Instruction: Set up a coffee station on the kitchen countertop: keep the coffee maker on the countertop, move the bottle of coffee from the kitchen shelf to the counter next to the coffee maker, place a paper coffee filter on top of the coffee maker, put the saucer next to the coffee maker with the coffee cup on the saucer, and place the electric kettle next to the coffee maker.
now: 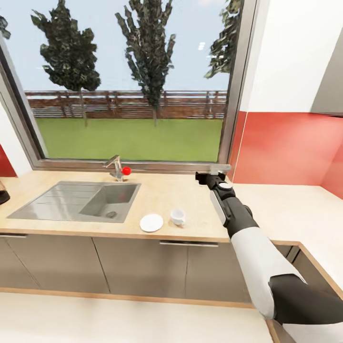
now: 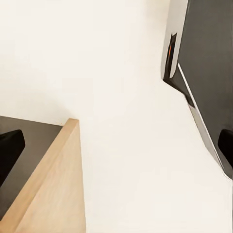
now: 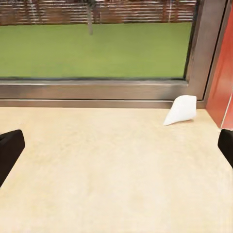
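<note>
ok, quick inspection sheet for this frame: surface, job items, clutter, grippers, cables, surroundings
Surface: light wood kitchen countertop with inset steel sink and a tap with a red knob.
Job's things: saucer and coffee cup side by side near the front edge, apart, cup not on saucer. Paper coffee filter lies by the window frame corner, ahead of the right gripper. A dark object at the counter's far left edge, cut off, cannot identify.
Clutter: nothing seen.
Grippers: right gripper open, empty, over the counter; left gripper open, empty.
Cables: nothing seen.
Surroundings: window, red backsplash, grey cabinet fronts.
</note>
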